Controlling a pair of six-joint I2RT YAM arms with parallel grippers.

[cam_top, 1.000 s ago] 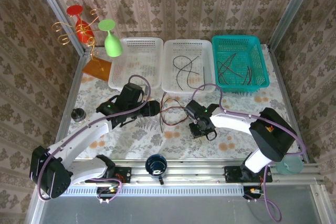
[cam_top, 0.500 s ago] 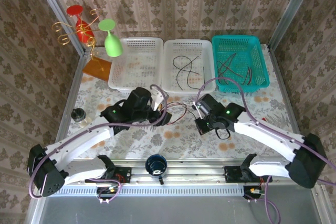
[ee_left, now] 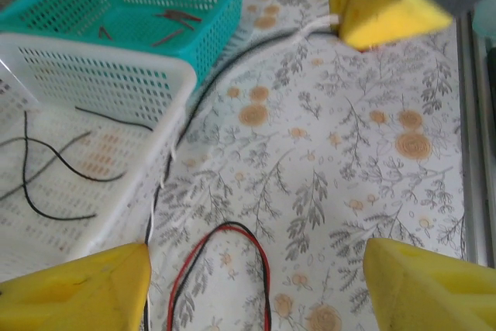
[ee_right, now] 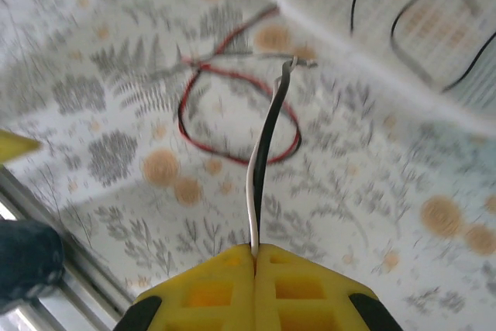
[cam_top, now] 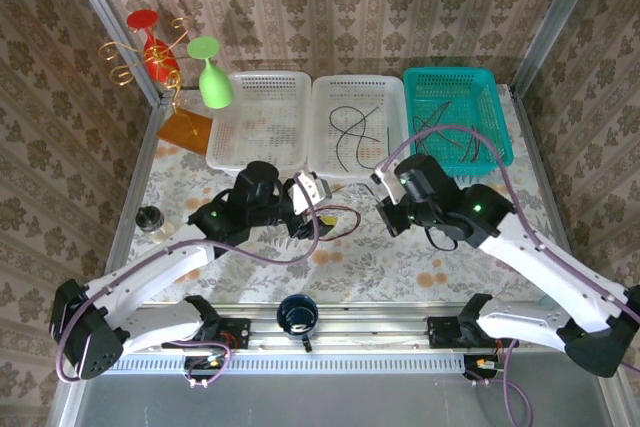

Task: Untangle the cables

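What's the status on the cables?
Left hand open by red-black loop. Right hand shut on black-white cable. White basket close by.

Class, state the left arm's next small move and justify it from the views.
Probably lower the open left gripper and pinch the red loop lying below it, since the right gripper is shut on the black cable leading to that loop.

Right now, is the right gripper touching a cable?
Touching. The right wrist view shows the right gripper shut on a thin cable, which runs out from between its closed yellow fingers.
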